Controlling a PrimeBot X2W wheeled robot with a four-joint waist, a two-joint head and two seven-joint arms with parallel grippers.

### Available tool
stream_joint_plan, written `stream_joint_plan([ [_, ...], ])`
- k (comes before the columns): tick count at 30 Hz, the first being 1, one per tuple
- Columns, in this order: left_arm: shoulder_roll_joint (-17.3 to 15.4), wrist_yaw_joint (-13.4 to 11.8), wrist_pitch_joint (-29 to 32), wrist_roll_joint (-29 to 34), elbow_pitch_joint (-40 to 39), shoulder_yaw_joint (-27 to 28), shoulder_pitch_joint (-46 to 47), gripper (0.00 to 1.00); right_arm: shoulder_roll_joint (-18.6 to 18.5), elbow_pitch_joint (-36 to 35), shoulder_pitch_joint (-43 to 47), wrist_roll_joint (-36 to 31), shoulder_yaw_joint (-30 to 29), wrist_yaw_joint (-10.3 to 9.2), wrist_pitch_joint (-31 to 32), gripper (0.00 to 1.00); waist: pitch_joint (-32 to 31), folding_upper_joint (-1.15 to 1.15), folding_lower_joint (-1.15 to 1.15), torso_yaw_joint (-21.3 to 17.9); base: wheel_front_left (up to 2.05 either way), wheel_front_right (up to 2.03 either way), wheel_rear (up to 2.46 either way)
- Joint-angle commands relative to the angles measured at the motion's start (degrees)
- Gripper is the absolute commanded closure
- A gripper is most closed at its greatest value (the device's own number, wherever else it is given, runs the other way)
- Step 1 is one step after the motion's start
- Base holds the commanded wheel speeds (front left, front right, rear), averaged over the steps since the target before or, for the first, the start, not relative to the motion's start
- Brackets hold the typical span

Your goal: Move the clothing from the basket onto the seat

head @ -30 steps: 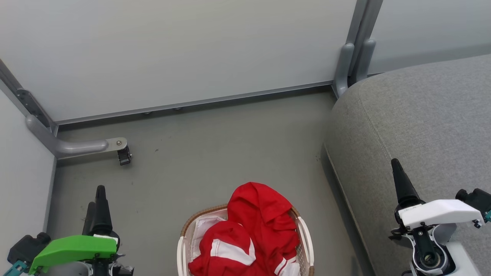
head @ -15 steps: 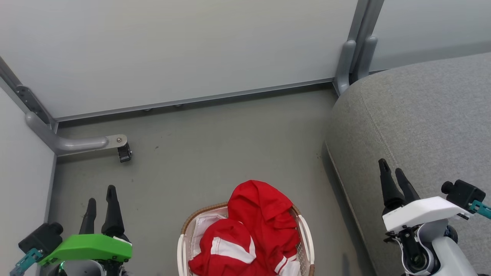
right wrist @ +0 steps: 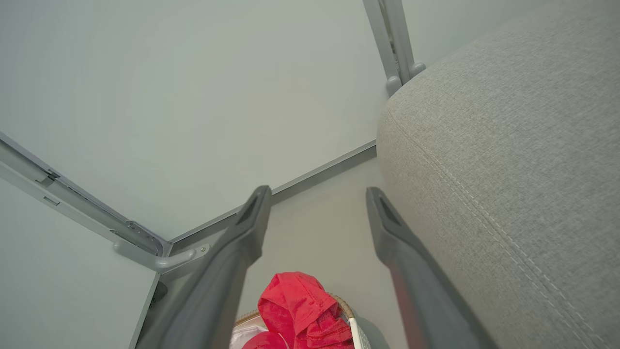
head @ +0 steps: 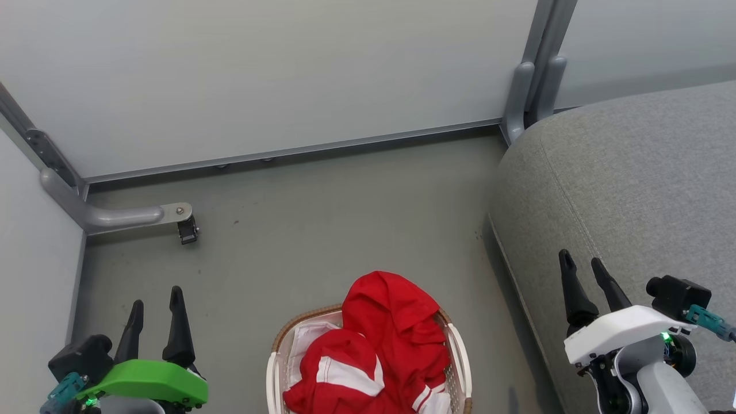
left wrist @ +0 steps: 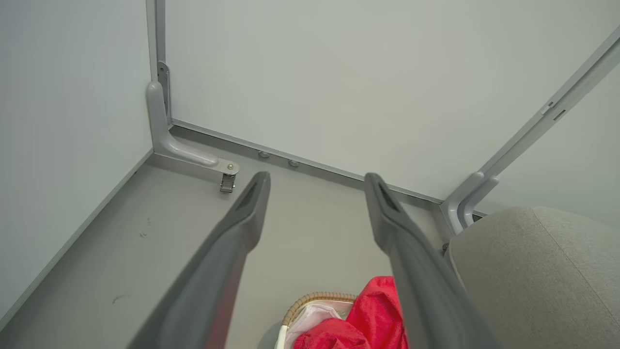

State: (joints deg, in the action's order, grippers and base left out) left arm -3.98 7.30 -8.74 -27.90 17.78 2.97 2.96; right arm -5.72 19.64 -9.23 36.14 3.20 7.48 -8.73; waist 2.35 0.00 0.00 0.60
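The red clothing (head: 384, 345) with its white panel is heaped in the cream basket (head: 457, 356) with a brown rim, on the floor at the bottom middle of the head view. The garment (left wrist: 368, 320) and basket rim (left wrist: 315, 296) peek in at the bottom of the left wrist view, and the clothing (right wrist: 295, 310) also lies low in the right wrist view. The grey seat (head: 632, 184) fills the right side. My left gripper (head: 156, 296) is open to the basket's left. My right gripper (head: 582, 261) is open over the seat's front edge, holding nothing.
Pale partition walls close off the back and left. A grey metal foot bracket (head: 126, 217) juts onto the floor at the left, and a double post (head: 532, 92) stands at the seat's back corner. A white liner sheet (head: 305, 339) lies inside the basket.
Both grippers have stayed open. The left one has sunk lower and turned slightly; the right one has drawn down and left toward the seat's edge.
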Motion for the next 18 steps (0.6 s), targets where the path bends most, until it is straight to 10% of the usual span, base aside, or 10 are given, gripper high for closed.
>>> stream_joint_plan([
  [1,-0.3,0.1,-0.6,1.8,-0.3,0.1,-0.1,0.00,-0.3,0.0,0.0,-1.7,0.0,0.01,-0.7,0.00,0.0,0.00,0.00,0.0,0.00,0.00,0.00],
  [18,0.0,-0.4,-2.8,12.0,0.9,-1.0,-1.4,0.00,-0.3,1.1,1.4,-12.0,1.7,0.02,-2.9,0.00,0.2,0.00,0.00,0.2,0.00,0.00,0.00],
])
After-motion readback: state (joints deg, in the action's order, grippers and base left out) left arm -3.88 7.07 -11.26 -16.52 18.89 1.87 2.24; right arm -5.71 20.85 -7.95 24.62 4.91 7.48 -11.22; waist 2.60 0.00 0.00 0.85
